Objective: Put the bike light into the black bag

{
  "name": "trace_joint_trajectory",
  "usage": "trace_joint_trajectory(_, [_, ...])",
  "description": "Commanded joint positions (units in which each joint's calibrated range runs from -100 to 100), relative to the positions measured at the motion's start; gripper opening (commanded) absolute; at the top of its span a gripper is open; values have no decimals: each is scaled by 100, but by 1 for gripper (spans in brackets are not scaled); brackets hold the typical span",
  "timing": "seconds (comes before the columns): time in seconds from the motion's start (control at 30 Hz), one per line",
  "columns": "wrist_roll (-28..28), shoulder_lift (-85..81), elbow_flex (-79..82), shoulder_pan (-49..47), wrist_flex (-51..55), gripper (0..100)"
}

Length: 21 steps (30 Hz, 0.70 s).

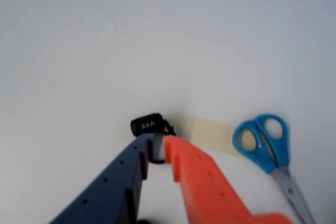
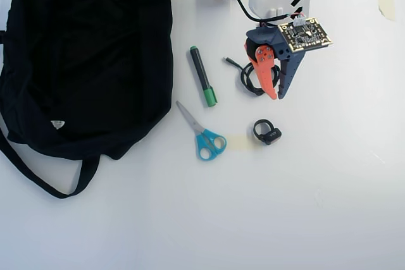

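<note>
Bike light (image 2: 268,133) looks small, light and rigid, mid-table; I'd pinch its blocky body, not the floppy loop. My pincer (image 2: 278,95) hangs slightly parted, empty.

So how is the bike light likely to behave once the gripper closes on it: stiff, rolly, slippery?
The bike light has a small blocky body, so it probably won't roll and looks light. Its round loop strap looks flexible and may bend or snag on a finger. Being tiny beside the gripper, it could twist or slip from a pinch that isn't centred.
</note>
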Motion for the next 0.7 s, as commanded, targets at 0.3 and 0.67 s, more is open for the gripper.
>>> trace_joint_trajectory(0.3, [-11, 793, -1205, 34, 1199, 2])
trace_joint_trajectory(0.67, [194, 1839, -2553, 71, 2758, 2])
